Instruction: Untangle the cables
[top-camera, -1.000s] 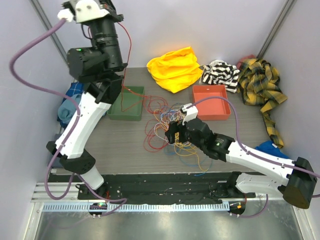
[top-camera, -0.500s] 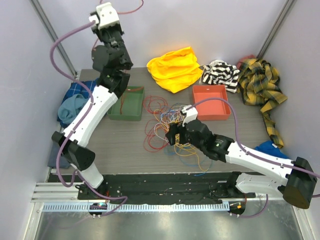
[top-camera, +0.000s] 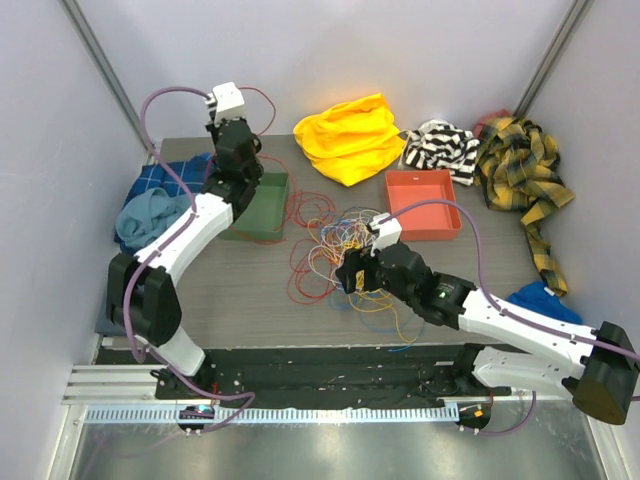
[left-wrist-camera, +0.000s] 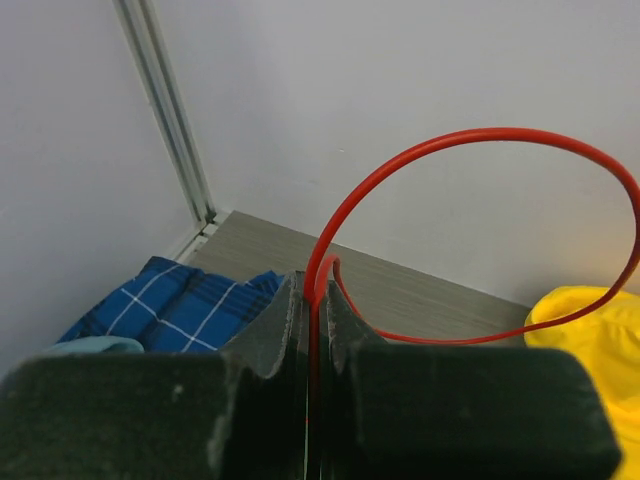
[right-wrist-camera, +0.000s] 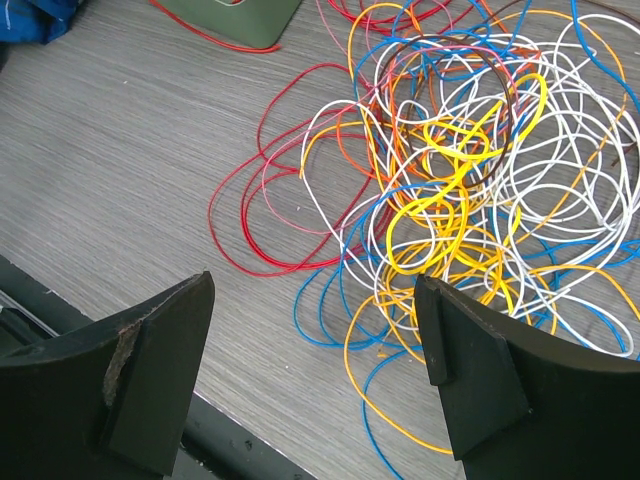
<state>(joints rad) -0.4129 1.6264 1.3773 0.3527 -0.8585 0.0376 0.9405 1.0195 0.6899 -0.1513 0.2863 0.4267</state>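
Observation:
The cables (top-camera: 345, 240) lie in a loose tangle of red, yellow, white, orange and blue loops (right-wrist-camera: 470, 170) on the middle of the table. My left gripper (left-wrist-camera: 315, 288) is shut on a red cable (left-wrist-camera: 480, 135), which curls in a big loop above the fingertips. In the top view that gripper (top-camera: 240, 140) sits well above the table's back left, by the green tray (top-camera: 268, 210). My right gripper (right-wrist-camera: 312, 285) hangs open just above the near side of the tangle, blue and orange strands between its wide-set fingers. It touches nothing (top-camera: 352, 270).
A red tray (top-camera: 422, 205) stands right of the tangle. A yellow cloth (top-camera: 350, 135), a striped cloth (top-camera: 440, 148) and a plaid cloth (top-camera: 520, 170) line the back. Blue cloths (top-camera: 150, 205) lie at the left edge, another (top-camera: 545, 300) at the right.
The left arm has swung down from high above the table to well above its back left corner, bringing the red cable with it. The right arm has barely moved.

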